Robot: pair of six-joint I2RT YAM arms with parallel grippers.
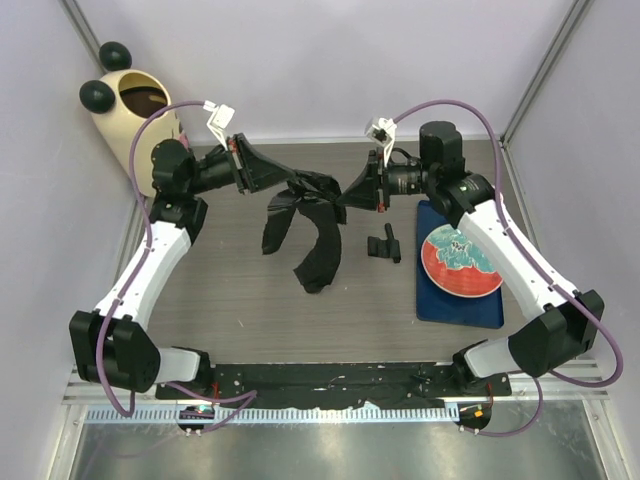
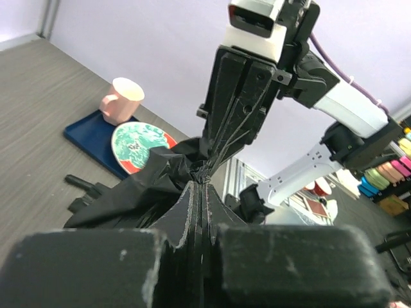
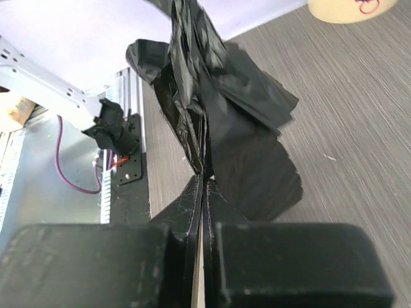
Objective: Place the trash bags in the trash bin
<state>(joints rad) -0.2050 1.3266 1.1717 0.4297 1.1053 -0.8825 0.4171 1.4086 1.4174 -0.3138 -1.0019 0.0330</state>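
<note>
Up above the table (image 1: 230,300), the two grippers face each other almost tip to tip, both pinching the same trash bag (image 1: 318,235). The left gripper (image 2: 200,185) has its jaws pressed together with only a thin fold of black plastic caught between them. The right gripper (image 3: 202,183) is clamped just as tightly on another gathered edge of the film. Between the two sets of fingertips the bag is bunched into a short, crumpled span. Beneath them the rest of the sheet droops in two floppy lobes toward the table, and from overhead I cannot tell whether their lower ends touch it. The trash bin (image 1: 128,125) stands behind the left gripper, past its wrist and off to its outer side, well apart from the bag. Its open top shows a brown inside and two black ball ears. In the right wrist view only its cream base shows, far ahead of the fingertips. Behind the right gripper, under its forearm, a blue tray (image 1: 455,308) carries a red-rimmed plate (image 1: 460,262). A small black object (image 1: 385,244) lies on the table just below that gripper, between the hanging plastic and the tray. From the left wrist, a pink cup (image 2: 121,99) sits on the tray beside the plate, ahead and to the left of the closed fingers.
</note>
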